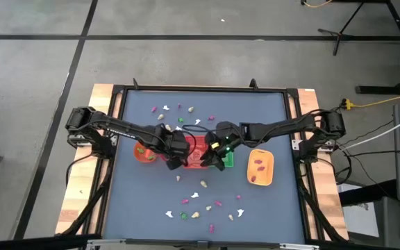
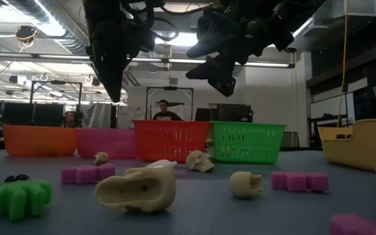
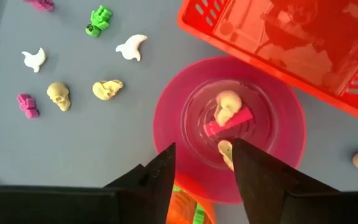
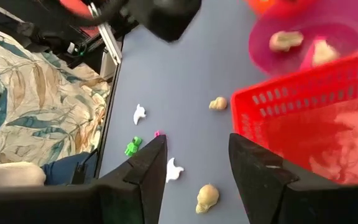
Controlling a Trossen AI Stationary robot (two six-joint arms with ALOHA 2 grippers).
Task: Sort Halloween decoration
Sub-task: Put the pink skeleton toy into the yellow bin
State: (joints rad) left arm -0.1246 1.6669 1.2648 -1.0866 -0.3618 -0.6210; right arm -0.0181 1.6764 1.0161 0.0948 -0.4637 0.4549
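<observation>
Left gripper (image 3: 204, 163) is spread, nothing between its fingers, hanging over the pink bowl (image 3: 166, 118). In the bowl: a cream skull (image 3: 227, 104) lying on a magenta bar (image 3: 229, 119), bar's long axis running diagonally across the bowl floor, plus another cream piece (image 3: 225, 148) by one fingertip.

Right gripper (image 4: 197, 158) is also spread and holding nothing, above the bench (image 4: 185, 68) beside the red basket (image 4: 303, 124).

Remaining Halloween decoration (image 1: 200, 203) is scattered in two clusters on the bench, along the front edge and the far edge. No readable writing or labels anywhere.
</observation>
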